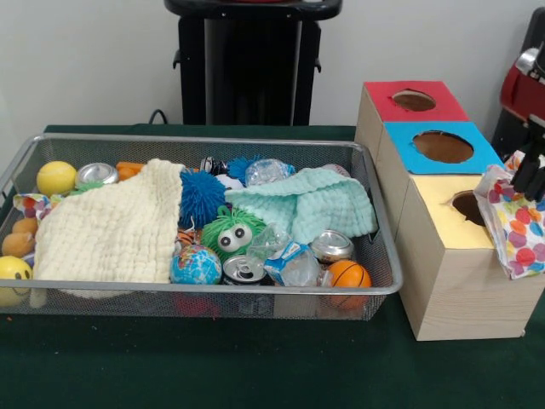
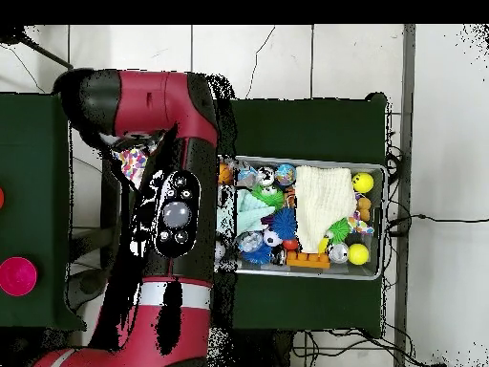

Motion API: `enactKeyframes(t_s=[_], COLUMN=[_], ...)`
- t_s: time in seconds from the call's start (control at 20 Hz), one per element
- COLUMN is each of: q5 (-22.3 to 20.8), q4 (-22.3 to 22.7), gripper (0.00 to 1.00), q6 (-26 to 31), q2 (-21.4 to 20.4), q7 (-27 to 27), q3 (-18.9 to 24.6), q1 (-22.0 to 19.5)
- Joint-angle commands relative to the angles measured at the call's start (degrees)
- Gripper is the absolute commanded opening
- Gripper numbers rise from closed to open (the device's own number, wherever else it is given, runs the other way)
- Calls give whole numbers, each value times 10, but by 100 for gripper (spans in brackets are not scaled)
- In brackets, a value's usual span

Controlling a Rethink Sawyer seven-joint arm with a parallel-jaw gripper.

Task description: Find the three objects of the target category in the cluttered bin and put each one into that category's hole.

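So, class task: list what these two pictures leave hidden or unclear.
- Pincer, front view: at the right edge, holding a dotted bag over the yellow box; open or shut unclear.
- Boxes, overhead view: hidden under the arm.
- Bin contents, front view: whatever lies under the cream cloth and mint cloth.
- Yellow hole: partly behind the bag.

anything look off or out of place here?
Yes: a polka-dot bag in the gripper hangs over the yellow box, half outside the hole. In the bin, the cream cloth and mint cloth lie crumpled over the toys.
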Motion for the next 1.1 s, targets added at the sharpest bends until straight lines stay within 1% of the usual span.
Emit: enactKeyframes(t_s=[0.05,0.25,0.35,0.5,0.6,0.65,0.9,1.0,1.1], q5=[8,11,15,18,22,23,16,10,5], q4=[68,85,80,58,56,62,111,116,110], gripper=[0,0,0,0,0,0,0,0,0], q6=[-15,-31,-25,-3,-3,-10,-63,-80,-88], q2=[15,11,14,24,23,21,7,12,22], q7=[150,162,172,192,194,189,130,111,102], q3=[24,22,20,12,11,12,23,26,27], q1=[23,36,42,52,55,55,36,27,21])
